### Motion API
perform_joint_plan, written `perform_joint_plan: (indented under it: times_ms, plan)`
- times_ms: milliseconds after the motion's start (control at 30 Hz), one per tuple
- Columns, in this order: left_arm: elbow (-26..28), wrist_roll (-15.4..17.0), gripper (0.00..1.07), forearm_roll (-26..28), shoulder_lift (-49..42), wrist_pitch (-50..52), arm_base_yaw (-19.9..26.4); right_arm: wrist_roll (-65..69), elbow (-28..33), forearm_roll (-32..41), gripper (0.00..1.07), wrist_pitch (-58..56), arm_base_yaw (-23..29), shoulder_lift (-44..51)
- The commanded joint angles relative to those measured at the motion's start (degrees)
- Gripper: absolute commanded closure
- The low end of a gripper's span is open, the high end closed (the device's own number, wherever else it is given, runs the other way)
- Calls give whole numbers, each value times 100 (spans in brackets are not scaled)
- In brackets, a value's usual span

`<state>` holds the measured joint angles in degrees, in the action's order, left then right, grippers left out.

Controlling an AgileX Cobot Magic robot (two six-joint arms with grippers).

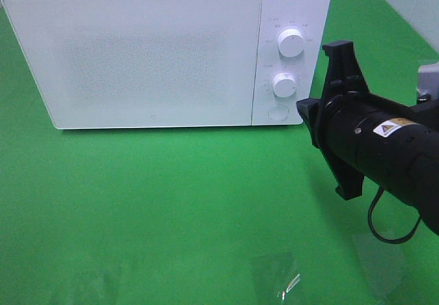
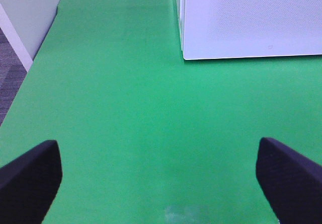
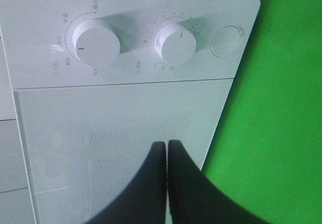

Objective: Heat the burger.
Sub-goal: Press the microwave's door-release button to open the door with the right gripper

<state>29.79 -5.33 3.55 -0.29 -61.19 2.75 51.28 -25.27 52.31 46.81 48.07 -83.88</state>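
The burger is out of view in all three views. A white microwave (image 1: 137, 58) stands at the back of the green table with its door shut. My right gripper (image 3: 167, 158) is shut, its two black fingers pressed together with nothing between them. It hovers close in front of the microwave door (image 3: 126, 133), near the control panel. In the exterior high view the right arm (image 1: 384, 140) reaches in from the right toward the panel's lower corner. My left gripper (image 2: 158, 151) is open wide over bare green table, to the left of the microwave (image 2: 251, 17).
The panel carries two white knobs (image 1: 291, 42) (image 1: 283, 84) and a round door button (image 1: 277, 113); the right wrist view shows the same button (image 3: 226, 41). Green cloth (image 1: 171, 202) covers the table. A wall and the table edge (image 2: 30, 58) lie on the left.
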Motion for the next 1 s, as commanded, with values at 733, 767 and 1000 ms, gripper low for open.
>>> perform_joint_plan:
  times_ms: [733, 767, 1000]
  plan:
    - [-17, 0, 9, -6, -97, -17, 23, 2120, -235, -1375, 107, 510, -888, -1782]
    - [-17, 0, 9, -6, -97, -17, 23, 2120, -235, -1375, 107, 510, -888, -1782]
    - [-17, 0, 9, -6, -97, -17, 23, 2481, -682, -1828, 107, 470, -1232, -2303]
